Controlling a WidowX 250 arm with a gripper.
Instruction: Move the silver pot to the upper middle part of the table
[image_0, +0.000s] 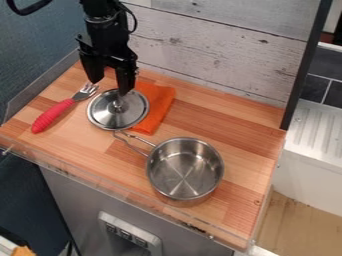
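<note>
The silver pot (184, 169) stands upright and uncovered on the lower right part of the wooden table (240, 150), its wire handle pointing to the upper left. My gripper (110, 87) hangs at the upper left, open, its two fingers spread apart with nothing between them. One finger is over or close to the silver lid (118, 109); whether it touches cannot be told. The pot is well below and to the right of the gripper.
An orange cloth (157, 106) lies partly under the lid. Left of the lid is a fork with a red handle (52, 116). A whitewashed plank wall (220, 55) borders the back, and a clear low rim (120, 187) runs along the front edge.
</note>
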